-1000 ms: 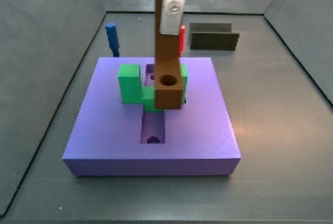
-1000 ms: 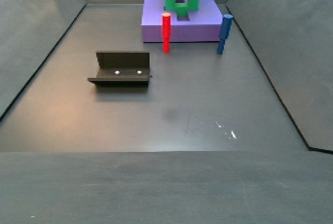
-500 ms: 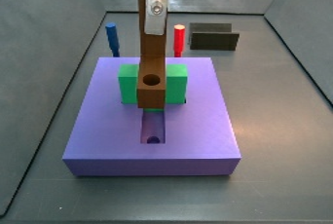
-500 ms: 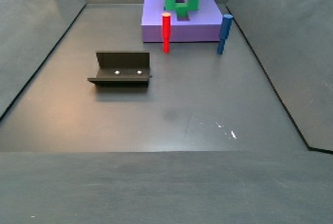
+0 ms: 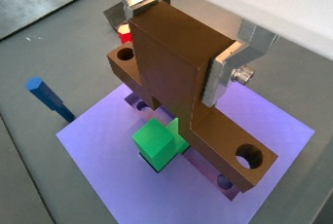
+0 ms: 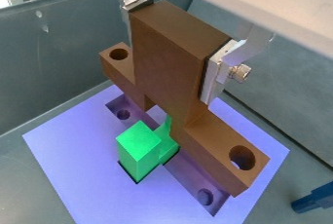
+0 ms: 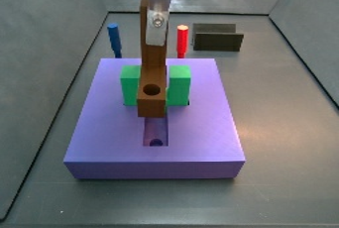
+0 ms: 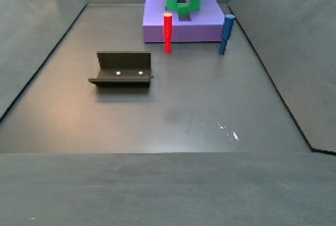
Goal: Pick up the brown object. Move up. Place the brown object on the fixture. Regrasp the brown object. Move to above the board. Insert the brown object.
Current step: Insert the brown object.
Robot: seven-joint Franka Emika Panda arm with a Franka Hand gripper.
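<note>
A: End effector point(image 7: 155, 19) clamped on the brown object point(image 7: 153, 68), holding it upright over the board point(image 7: 106, 138). Bar's lower end sits in front of the green U-shaped block point(image 7: 130, 85), right above the groove point(image 7: 157, 133).

B: Step?

A: Insertion, I'd judge. Fixture point(image 8: 122, 69) stands well apart, bare. In a wrist view the silver fingers point(image 5: 224, 75) grip the bar's flanks.

B: Seated yet?

A: Not yet; bar is still above the board. Next move calls for a straight descent, bar kept square to the groove, then release. Red peg point(image 7: 183, 40) and blue peg point(image 7: 114, 38) stand clear behind the board.
</note>
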